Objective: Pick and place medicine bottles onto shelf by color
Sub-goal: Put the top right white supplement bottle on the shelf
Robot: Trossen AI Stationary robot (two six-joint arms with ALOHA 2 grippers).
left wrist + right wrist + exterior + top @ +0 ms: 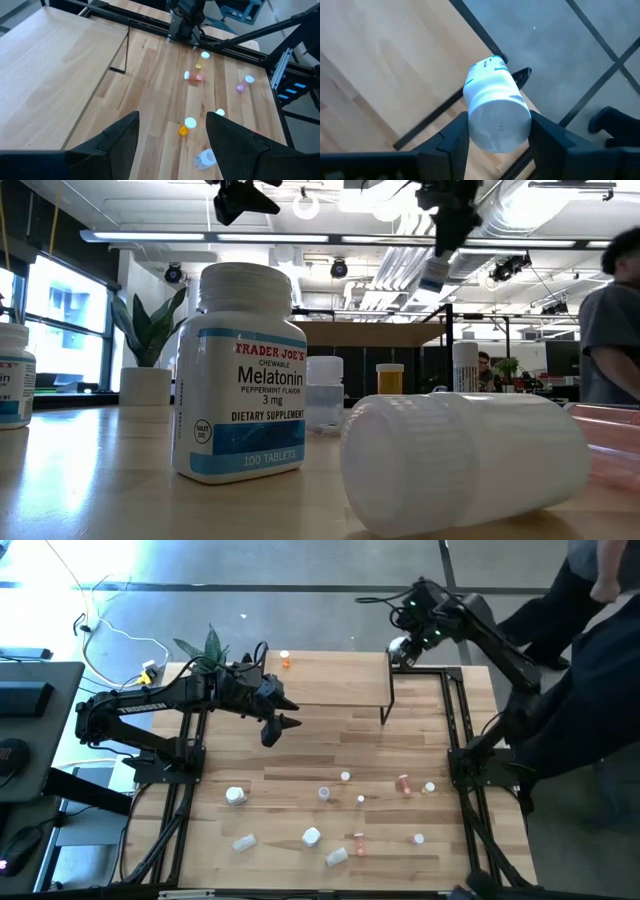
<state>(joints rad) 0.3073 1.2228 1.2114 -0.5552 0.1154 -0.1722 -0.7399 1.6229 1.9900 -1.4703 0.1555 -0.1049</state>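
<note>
My right gripper [400,650] is shut on a white medicine bottle [497,110] with a blue label, high above the far right corner of the shelf [330,680]. One orange bottle [286,660] stands on the shelf's far left part. Several white, orange and pinkish bottles stand or lie on the tabletop nearer the front, among them a white one [235,795] and a pinkish one [404,783]. My left gripper [280,725] hangs open over the table just in front of the shelf's left end, with nothing between its fingers [120,140]. My right gripper pinches the white bottle between its two fingers [457,132], on the round side wall near its plain white end [500,127]. The fingers come steeply from above. The bottle hangs below them, label end [433,280] down, slightly tilted, clear of shelf and table.
A potted plant [205,650] stands at the table's far left corner. Black frame rails [460,730] run along both table sides. A person [590,630] stands beyond the right edge. In the low view a Melatonin bottle [240,375] and a lying white bottle [460,460] fill the foreground.
</note>
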